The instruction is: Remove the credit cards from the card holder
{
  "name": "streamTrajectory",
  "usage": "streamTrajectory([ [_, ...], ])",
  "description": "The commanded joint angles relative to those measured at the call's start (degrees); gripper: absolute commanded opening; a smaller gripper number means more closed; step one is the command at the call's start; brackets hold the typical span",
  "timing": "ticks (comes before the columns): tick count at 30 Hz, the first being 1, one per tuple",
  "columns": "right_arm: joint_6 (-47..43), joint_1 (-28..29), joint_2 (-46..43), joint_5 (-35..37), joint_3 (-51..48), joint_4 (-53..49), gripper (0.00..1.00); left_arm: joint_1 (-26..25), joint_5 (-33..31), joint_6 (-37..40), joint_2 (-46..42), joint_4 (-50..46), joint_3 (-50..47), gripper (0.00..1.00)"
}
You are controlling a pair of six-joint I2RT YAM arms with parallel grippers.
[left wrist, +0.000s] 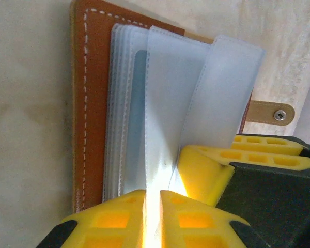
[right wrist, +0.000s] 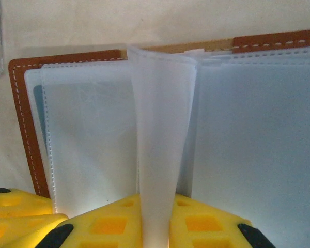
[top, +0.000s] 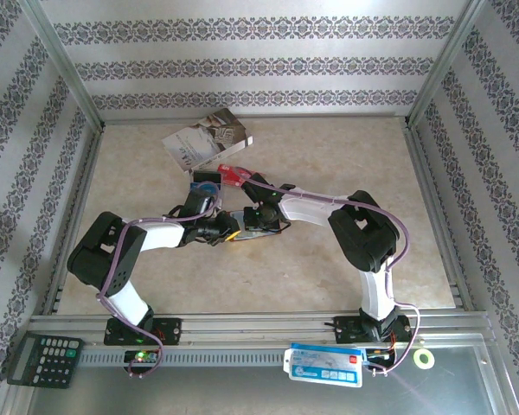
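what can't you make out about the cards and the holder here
Cards: in both wrist views the frosted sleeves of the card holder blur their contents; how many cards are inside is unclear.
Holder's layout, top view: mostly hidden under the left arm and right arm.
Blue thing and red thing by the booklet, top view: too small to identify.
Sleeves' near ends, wrist views: hidden by the yellow jaws.

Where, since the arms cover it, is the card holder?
Seen from above, the card holder lies open near the middle of the table, between the left hand and right hand, each pinching one of its clear sleeves.
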Motion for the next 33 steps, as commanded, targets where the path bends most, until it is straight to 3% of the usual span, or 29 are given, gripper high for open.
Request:
streamTrajectory([
  [1,0.5,-0.2,0.9,-1.7,-2.7,1.2,0.17,-0.8,0.5,0.6,0.9,1.4,1.5,0.14],
  [15,5.4,-5.0,-12.9,-3.6,-10.2,14.7,0.47,-0.9,1.1,1.7,1.9,0.9,2.8,0.11],
  [20,7.0,-6.1,-16.1,-2.1,-13.6,17.5,0.49,-1.3,3.8,0.5,1.5,4.4,3.9,0.21],
  [24,6.9,-7.0,-17.5,-1.6,-14.9,17.7,0.49,-2.0,4.5,0.3,1.6,9.2,3.3,0.44],
  [33,7.5,-10.2,-24.3,3.5,-19.7,17.9,0.49,-4.0,4.8,0.4,3.9,12.8,5.7,0.54],
])
